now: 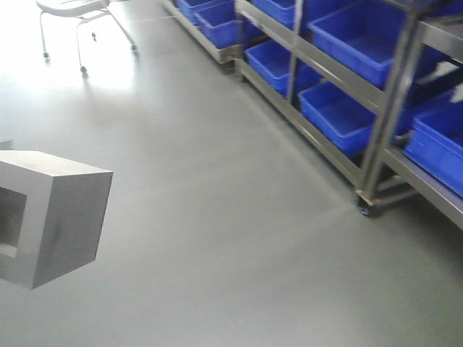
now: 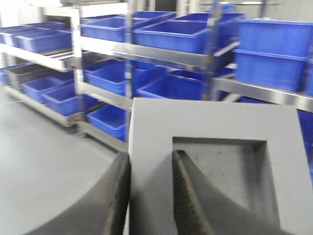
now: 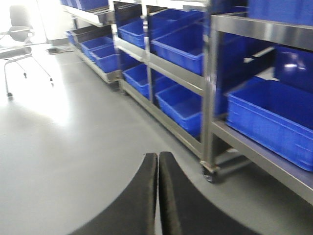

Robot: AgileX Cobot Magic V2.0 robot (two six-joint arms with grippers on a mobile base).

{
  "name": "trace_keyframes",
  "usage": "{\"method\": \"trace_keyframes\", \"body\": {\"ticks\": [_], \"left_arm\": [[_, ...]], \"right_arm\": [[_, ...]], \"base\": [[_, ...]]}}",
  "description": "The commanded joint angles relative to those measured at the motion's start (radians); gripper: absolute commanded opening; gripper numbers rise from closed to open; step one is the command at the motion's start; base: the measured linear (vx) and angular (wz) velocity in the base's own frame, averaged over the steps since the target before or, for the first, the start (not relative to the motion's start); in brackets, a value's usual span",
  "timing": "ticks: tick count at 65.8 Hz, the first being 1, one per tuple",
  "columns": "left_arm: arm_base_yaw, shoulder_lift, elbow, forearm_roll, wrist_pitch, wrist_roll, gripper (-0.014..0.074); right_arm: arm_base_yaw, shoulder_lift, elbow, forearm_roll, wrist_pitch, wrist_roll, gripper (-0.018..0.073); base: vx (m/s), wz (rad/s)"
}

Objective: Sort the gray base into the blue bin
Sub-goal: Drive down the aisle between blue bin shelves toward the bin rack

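The gray base [image 1: 65, 217] hangs in the air at the left edge of the front view, its square recess facing left. In the left wrist view the gray base [image 2: 215, 122] fills the lower right. My left gripper [image 2: 150, 155] is shut on its thick rim, one finger [image 2: 117, 196] outside the block and the other inside the recess. Blue bins [image 1: 340, 116] line the shelves to the right, and none stands out as the blue bin of the task. My right gripper [image 3: 158, 155] is shut with nothing in it, above the floor.
Steel racks [image 1: 376, 166] on caster wheels [image 1: 364, 207] hold rows of blue crates [image 3: 274, 112] along the right side. A chair [image 1: 79, 14] with thin metal legs stands at the far back left. Gray floor [image 1: 217, 188] spreads between me and the racks.
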Motion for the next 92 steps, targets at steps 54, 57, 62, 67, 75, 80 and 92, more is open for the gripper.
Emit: {"method": "trace_keyframes", "body": {"ticks": [54,57,62,67,75,80,92], "left_arm": [[-0.004,0.001,-0.027,-0.012,-0.109,-0.006,-0.0006],[-0.004,0.001,-0.027,-0.012,-0.109,-0.006,-0.0006],[-0.004,0.001,-0.027,-0.012,-0.109,-0.006,-0.0006],[-0.004,0.001,-0.027,-0.012,-0.109,-0.006,-0.0006],[-0.004,0.001,-0.027,-0.012,-0.109,-0.006,-0.0006],[-0.004,0.001,-0.027,-0.012,-0.109,-0.006,-0.0006],[-0.004,0.001,-0.027,-0.012,-0.109,-0.006,-0.0006]], "right_arm": [[0.000,-0.002,0.001,-0.004,-0.075,-0.006,-0.0005],[0.000,-0.002,0.001,-0.004,-0.075,-0.006,-0.0005],[0.000,-0.002,0.001,-0.004,-0.075,-0.006,-0.0005],[0.000,-0.002,0.001,-0.004,-0.075,-0.006,-0.0005],[0.000,-0.002,0.001,-0.004,-0.075,-0.006,-0.0005],[0.000,-0.002,0.001,-0.004,-0.075,-0.006,-0.0005],[0.000,-0.002,0.001,-0.004,-0.075,-0.006,-0.0005]], "base": [[0.32,0.37],[0.33,0.08],[0.33,0.07],[0.34,0.04],[0.35,0.00],[0.35,0.00],[0.37,0.01]]}}
